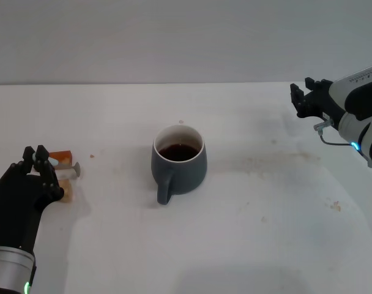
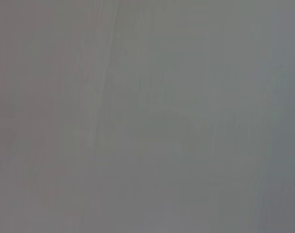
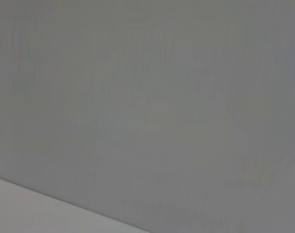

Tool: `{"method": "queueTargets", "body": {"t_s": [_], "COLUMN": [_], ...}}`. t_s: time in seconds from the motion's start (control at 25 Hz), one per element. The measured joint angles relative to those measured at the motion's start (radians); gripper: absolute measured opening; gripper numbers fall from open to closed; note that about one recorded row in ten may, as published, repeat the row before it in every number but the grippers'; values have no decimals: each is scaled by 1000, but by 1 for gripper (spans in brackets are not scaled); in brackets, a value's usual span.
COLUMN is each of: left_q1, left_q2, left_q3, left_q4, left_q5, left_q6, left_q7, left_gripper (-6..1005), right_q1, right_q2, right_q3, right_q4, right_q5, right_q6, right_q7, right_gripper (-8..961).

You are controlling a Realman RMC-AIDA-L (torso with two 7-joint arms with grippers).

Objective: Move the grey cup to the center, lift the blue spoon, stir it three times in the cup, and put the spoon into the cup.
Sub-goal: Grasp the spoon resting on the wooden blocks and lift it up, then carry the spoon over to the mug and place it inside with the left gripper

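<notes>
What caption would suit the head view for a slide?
Grey cup of dark liquid stands mid-table; left gripper reaches the spoon and wooden blocks; right gripper hangs far right.

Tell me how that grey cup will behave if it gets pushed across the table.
The grey cup looks ceramic with a wide base, so it should probably slide rather than tip. It holds dark liquid well below the rim, but a jerky shove could slosh it out. Pushing on the handle would likely spin it.
</notes>
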Motion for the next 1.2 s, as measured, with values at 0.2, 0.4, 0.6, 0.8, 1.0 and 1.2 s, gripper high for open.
{"method": "queueTargets", "body": {"t_s": [0.2,0.4,0.6,0.8,1.0,1.2], "left_q1": [-2,-5,-8,-7,1,3], "left_q2": [3,9,20,41,78,127], "left_q3": [-1,-5,-16,-24,-25,-28], "left_q4": [0,-12,-43,-93,-180,-274], "left_q5": [2,10,25,46,71,72], "left_q6": [-1,-1,-1,-7,-22,-74], "left_q7": [-1,-2,-2,-2,3,8], "left_gripper": [129,129,129,129,129,129], "right_q1": [0,1,1,2,2,2], "right_q2": [2,2,3,3,5,5], "right_q3": [0,1,2,4,15,15], "right_q4": [0,0,0,0,-3,-6], "right_q5": [0,0,1,3,2,1], "right_q6": [1,1,2,3,3,3], "right_q7": [0,0,0,0,0,0], "right_gripper": [302,303,303,303,303,303]}}
